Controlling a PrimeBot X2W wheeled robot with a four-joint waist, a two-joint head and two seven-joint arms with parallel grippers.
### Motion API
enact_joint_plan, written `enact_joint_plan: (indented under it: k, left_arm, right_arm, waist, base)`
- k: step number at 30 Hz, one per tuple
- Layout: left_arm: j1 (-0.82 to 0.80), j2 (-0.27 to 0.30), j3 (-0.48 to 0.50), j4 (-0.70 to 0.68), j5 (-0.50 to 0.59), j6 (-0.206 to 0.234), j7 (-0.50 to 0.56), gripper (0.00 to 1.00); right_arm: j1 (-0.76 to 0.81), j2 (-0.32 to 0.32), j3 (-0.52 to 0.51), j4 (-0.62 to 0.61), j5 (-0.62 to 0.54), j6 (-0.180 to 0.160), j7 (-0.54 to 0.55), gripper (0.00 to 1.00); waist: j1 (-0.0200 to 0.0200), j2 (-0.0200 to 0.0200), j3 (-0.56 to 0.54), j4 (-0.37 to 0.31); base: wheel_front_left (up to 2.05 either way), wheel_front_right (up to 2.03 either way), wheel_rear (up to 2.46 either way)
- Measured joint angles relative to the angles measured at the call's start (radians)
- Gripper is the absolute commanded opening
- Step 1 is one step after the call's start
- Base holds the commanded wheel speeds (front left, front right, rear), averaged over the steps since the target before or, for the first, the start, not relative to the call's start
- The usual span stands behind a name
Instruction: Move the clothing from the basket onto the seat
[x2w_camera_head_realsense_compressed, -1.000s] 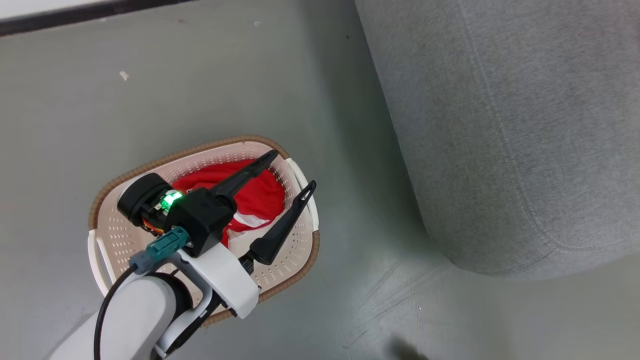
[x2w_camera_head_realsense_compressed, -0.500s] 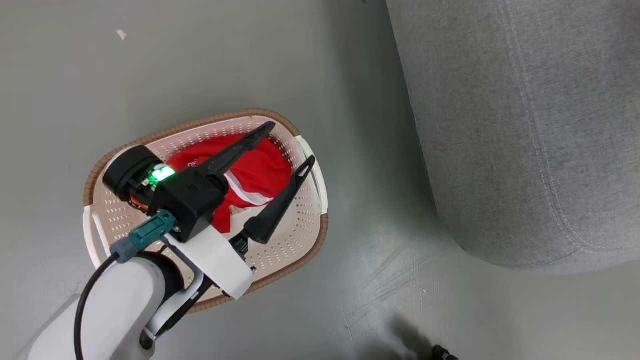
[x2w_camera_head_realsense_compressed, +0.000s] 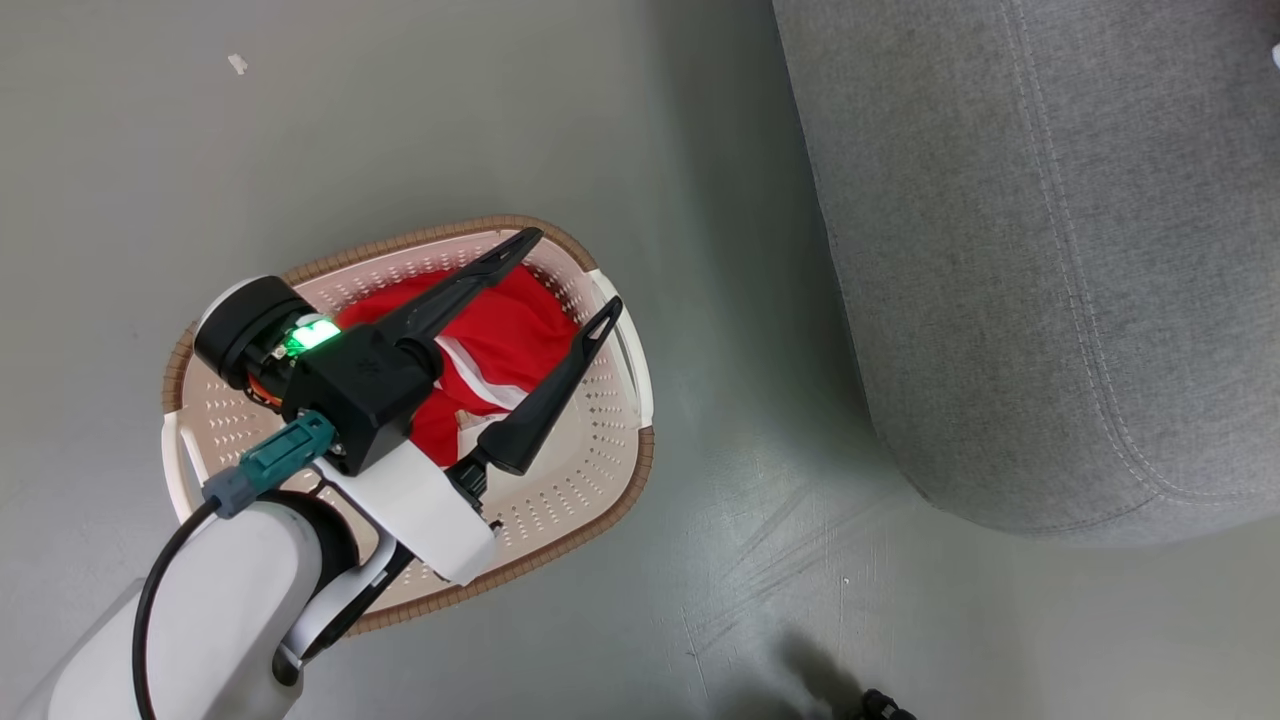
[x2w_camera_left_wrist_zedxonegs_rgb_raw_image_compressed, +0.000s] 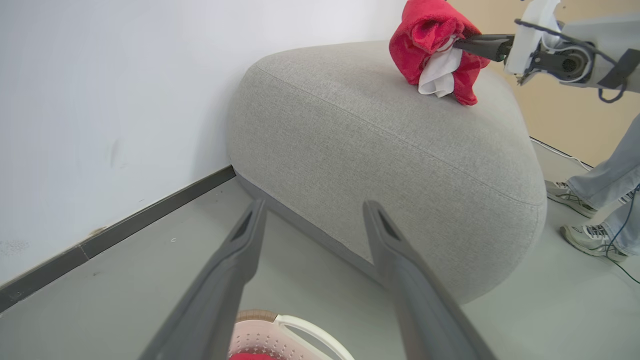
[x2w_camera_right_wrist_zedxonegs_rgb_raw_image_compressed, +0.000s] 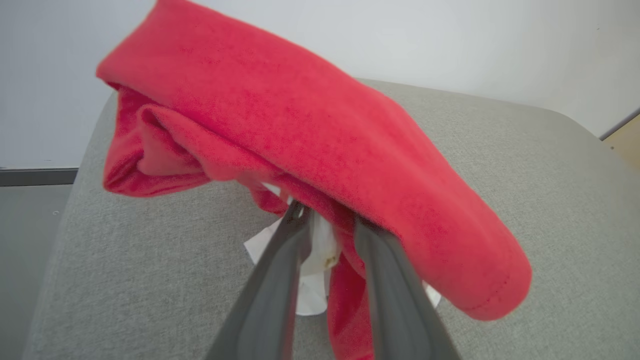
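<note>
While one red garment (x2w_camera_right_wrist_zedxonegs_rgb_raw_image_compressed: 310, 125) is held pinched in the right gripper (x2w_camera_right_wrist_zedxonegs_rgb_raw_image_compressed: 330, 216) just over the seat (x2w_camera_right_wrist_zedxonegs_rgb_raw_image_compressed: 150, 280), unreleased, the second garment (x2w_camera_head_realsense_compressed: 520, 340) is found in the basket (x2w_camera_head_realsense_compressed: 600, 470) beneath the wide-open left gripper (x2w_camera_head_realsense_compressed: 571, 270), not yet picked.

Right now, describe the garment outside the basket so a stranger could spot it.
Find the big grey seat by the white wall. Over its top hangs a bunched red garment with a white panel, pinched in the right gripper. Unlike the other red garment, it is not in the basket.
</note>
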Motion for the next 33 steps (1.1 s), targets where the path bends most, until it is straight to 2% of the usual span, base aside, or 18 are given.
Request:
enact_joint_plan:
  k: [8, 15, 23, 33]
  left_arm:
    - [0.000, -0.006, 0.000, 0.028, -0.001, -0.007, -0.028, 1.00]
    - [0.000, -0.014, 0.000, 0.053, -0.003, -0.015, -0.056, 1.00]
    - [0.002, -0.026, 0.003, 0.087, -0.012, -0.020, -0.087, 1.00]
    - [0.021, -0.033, 0.030, 0.129, -0.030, -0.022, -0.132, 1.00]
  right_arm:
    - [0.006, 0.026, 0.039, 0.079, 0.078, 0.000, 0.000, 1.00]
    - [0.013, 0.020, 0.097, 0.082, 0.133, 0.000, 0.000, 1.00]
    - [0.027, -0.013, 0.142, 0.050, 0.168, 0.000, 0.000, 1.00]
    - [0.063, -0.038, 0.177, -0.047, 0.191, 0.000, 0.000, 1.00]
  waist:
    - [0.0000, 0.0000, -0.030, -0.005]
    - [0.0000, 0.0000, -0.066, -0.006]
    - [0.0000, 0.0000, -0.119, -0.006]
    - [0.0000, 0.0000, -0.198, -0.004]
  base:
    - [0.00, 0.00, 0.00]
    - [0.00, 0.00, 0.00]
    - [0.00, 0.00, 0.00]
    - [0.00, 0.00, 0.00]
